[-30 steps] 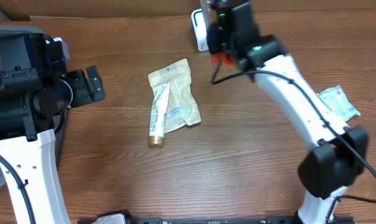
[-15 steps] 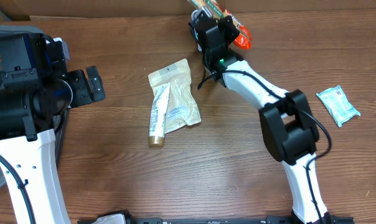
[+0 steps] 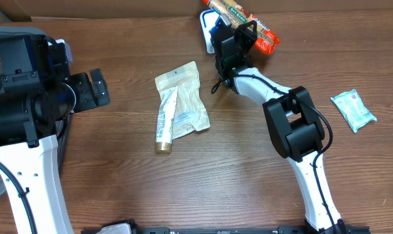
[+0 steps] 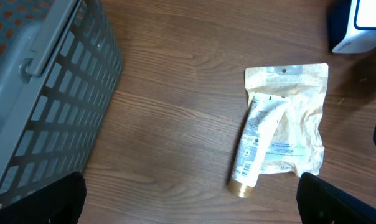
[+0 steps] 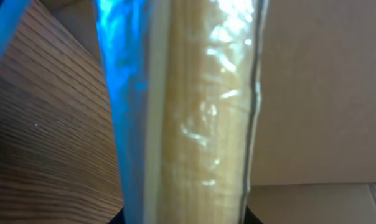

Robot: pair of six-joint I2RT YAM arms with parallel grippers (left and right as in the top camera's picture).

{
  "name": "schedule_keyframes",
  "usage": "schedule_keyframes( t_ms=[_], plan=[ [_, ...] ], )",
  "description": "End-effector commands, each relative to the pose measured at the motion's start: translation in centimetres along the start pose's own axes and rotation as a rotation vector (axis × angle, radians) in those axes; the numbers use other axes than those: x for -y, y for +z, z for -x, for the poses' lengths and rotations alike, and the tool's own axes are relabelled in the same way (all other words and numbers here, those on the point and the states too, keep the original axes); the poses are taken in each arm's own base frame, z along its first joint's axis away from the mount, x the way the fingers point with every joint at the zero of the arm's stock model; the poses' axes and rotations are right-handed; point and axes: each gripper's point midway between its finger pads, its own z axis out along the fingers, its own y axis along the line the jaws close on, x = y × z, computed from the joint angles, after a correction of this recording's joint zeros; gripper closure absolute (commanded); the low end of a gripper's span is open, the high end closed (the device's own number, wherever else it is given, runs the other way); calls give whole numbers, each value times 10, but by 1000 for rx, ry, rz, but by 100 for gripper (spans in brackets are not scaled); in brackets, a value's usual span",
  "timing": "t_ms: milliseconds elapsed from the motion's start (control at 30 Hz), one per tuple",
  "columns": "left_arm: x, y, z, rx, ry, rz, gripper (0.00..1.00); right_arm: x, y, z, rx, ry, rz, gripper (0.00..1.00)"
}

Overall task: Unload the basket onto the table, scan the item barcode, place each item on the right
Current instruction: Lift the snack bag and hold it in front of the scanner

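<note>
The item is a long packet of spaghetti with a red end, and my right gripper (image 3: 244, 30) is shut on it at the table's far edge. It hangs tilted just right of the white and blue scanner (image 3: 207, 28). In the right wrist view the clear-wrapped packet (image 5: 194, 112) fills the frame between the fingers of the right gripper (image 5: 185, 219). No barcode shows on it. My left gripper (image 3: 92, 90) is wide open at the left, holding nothing. Its fingers (image 4: 343, 202) frame a pouch and a tube on the wood in the left wrist view, with the scanner (image 4: 359, 25) at top right.
A tan pouch with a gold-capped tube (image 3: 179, 107) lies mid-table, and shows again as the pouch (image 4: 281, 127) in the left wrist view. A teal packet (image 3: 354, 109) lies at the right. A grey mesh basket (image 4: 45, 93) stands at the left edge.
The right arm has swung back and turned its wrist, so the packet now lies slanted, its red end pointing right past the scanner. The left arm has not moved.
</note>
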Motion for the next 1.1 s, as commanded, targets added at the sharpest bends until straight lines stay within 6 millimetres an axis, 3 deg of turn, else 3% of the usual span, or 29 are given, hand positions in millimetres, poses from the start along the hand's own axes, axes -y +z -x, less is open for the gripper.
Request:
schedule_keyframes(
  t_ms=[0, 433, 600, 867, 967, 1067],
  plan=[
    [1, 2, 1, -2, -10, -7, 0, 42, -3, 6, -29, 121, -94, 96],
    [1, 2, 1, -2, -10, -7, 0, 44, -14, 6, -61, 101, -111, 96],
    [1, 2, 1, -2, -10, -7, 1, 78, -52, 32, -19, 132, -142, 96],
    [1, 2, 1, -2, -10, -7, 0, 131, -96, 45, -7, 209, -181, 96],
    [1, 2, 1, -2, -10, -7, 0, 146, -115, 48, 18, 226, -141, 97],
    [1, 2, 1, -2, -10, -7, 1, 148, -138, 50, 79, 237, 4, 97]
  ],
)
